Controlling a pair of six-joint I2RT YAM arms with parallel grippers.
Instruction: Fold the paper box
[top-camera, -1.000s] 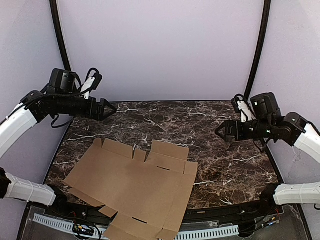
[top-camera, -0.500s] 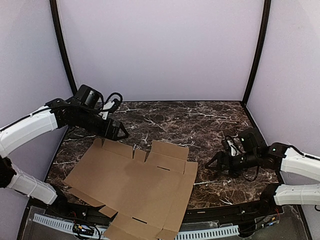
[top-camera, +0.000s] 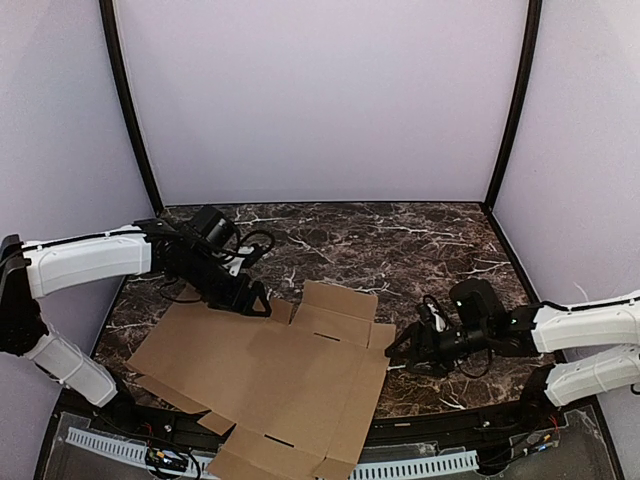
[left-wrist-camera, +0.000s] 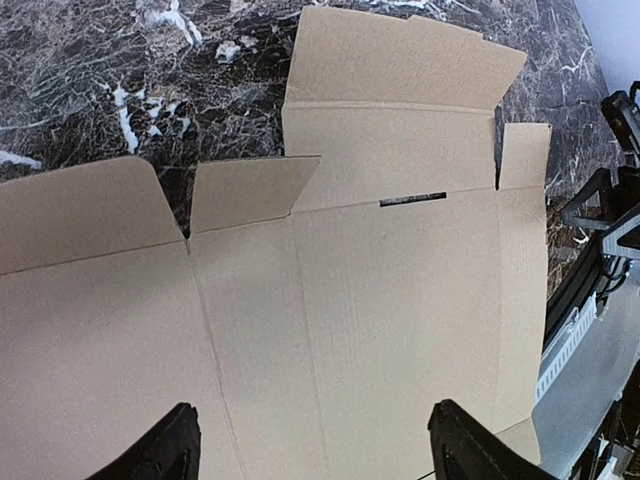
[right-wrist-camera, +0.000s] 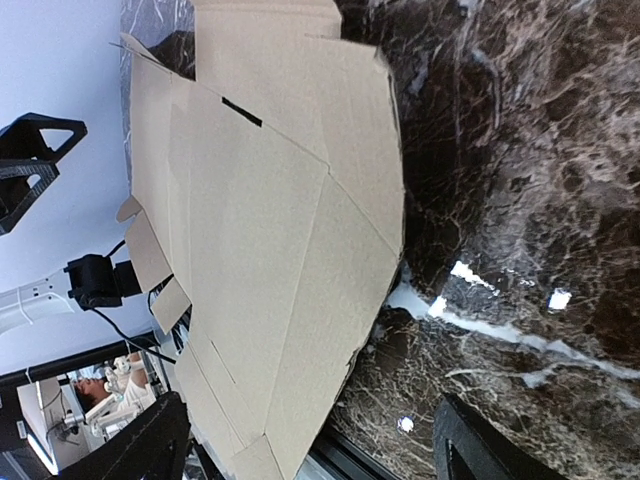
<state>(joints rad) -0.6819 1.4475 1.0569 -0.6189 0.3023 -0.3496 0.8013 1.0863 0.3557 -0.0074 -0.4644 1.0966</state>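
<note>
The paper box (top-camera: 270, 370) is seen flat and unfolded at the table's (top-camera: 450, 250) seven o'clock. The left gripper (top-camera: 257, 303) is poised open over its eleven o'clock flaps. The right gripper (top-camera: 397, 355), jaws also spread, is set just beside its three o'clock edge. Flaps should be pinched squarely and raised along the creases.

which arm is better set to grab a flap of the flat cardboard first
Left, probably. The left gripper hangs open over the paper box, right at its far flaps. The right gripper, also open, sits only at the sheet's right edge, mostly over the marble table.
</note>
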